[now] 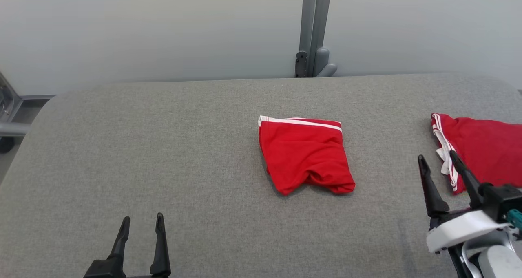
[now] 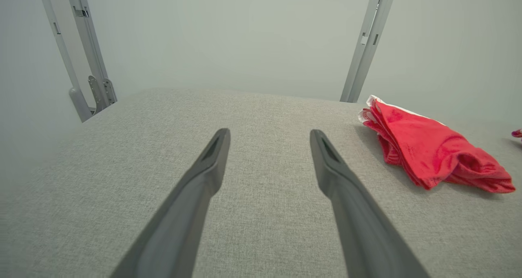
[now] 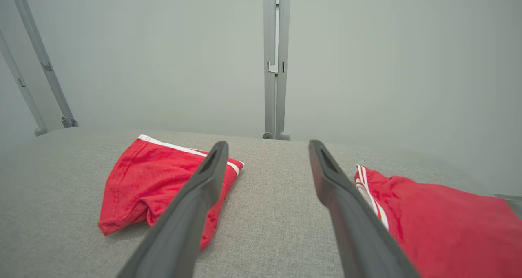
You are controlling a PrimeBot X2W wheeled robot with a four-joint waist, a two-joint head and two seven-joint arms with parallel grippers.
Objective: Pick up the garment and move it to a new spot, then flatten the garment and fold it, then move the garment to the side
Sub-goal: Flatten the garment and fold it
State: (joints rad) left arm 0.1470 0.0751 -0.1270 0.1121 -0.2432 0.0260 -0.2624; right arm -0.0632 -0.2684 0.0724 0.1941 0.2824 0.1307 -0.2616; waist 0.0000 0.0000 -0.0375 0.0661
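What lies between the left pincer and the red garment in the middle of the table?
Nothing. In the head view, only bare grey surface runs from the open left pincer to the middle garment.

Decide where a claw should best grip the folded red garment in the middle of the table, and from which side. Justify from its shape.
Probably the puffed fold along the near edge of the folded red garment, approached from the robot's side by the open right claw. That edge bulges up off the table; the striped far edge lies flat.
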